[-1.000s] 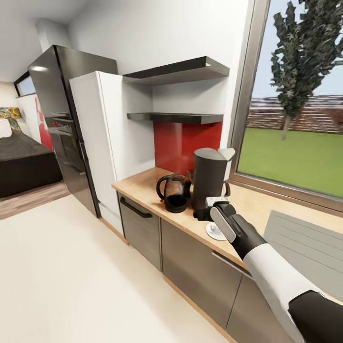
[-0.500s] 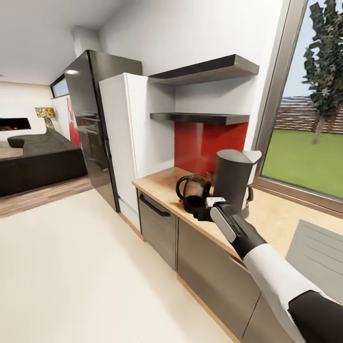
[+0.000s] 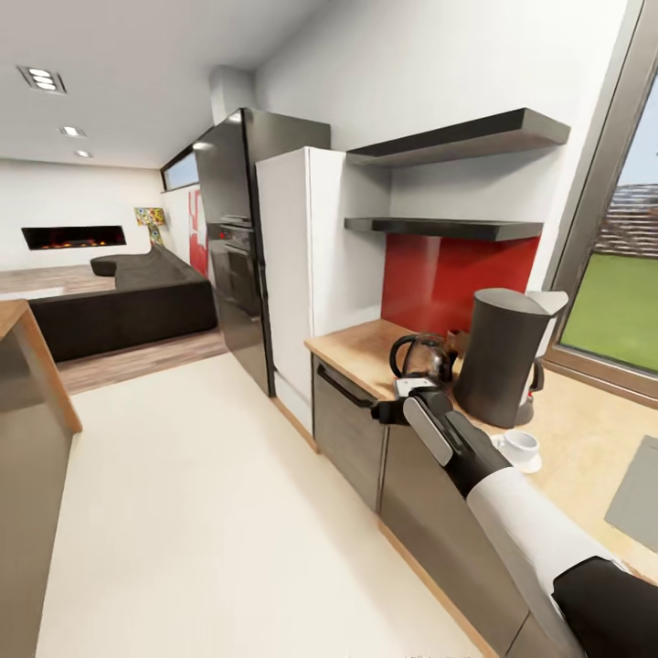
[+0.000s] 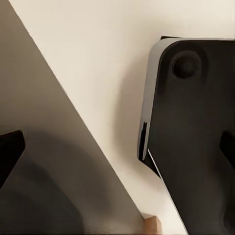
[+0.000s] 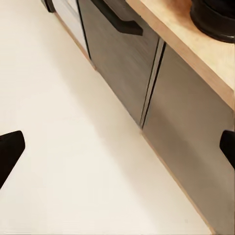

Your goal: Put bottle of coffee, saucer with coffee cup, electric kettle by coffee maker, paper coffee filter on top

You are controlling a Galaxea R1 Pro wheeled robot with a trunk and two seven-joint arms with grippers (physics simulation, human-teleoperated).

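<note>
The tall dark-grey coffee maker point(image 3: 503, 358) stands on the light-wood kitchen countertop point(image 3: 358, 345), with a light-grey flap point(image 3: 551, 301) at its lid. The smoky electric kettle point(image 3: 419, 357) sits just beside it; its dark base point(image 5: 215, 18) appears in the right wrist view. A white coffee cup point(image 3: 522, 443) rests on the saucer point(image 3: 530, 464) in front of the machine. A brownish shape between kettle and machine may be the bottle of coffee; I cannot tell. The thin kitchen shelf point(image 3: 443, 227) looks bare. My right gripper point(image 3: 387, 412) point(image 5: 117, 147) hangs open over the floor before the cabinets. My left gripper point(image 4: 117, 147) is open, holding nothing.
Grey cabinet fronts point(image 5: 127, 58) with a black handle point(image 5: 117, 22) run under the worktop. A white tall unit point(image 3: 297, 274) and a dark fridge point(image 3: 233, 247) stand further along. A wooden island point(image 3: 23, 384) edges in opposite, with a dark sofa point(image 3: 119, 306) beyond the pale floor point(image 3: 201, 512).
The whole head view has swung left, so the counter and appliances sit further right in the picture and the island and lounge have come in. The right arm keeps its pose.
</note>
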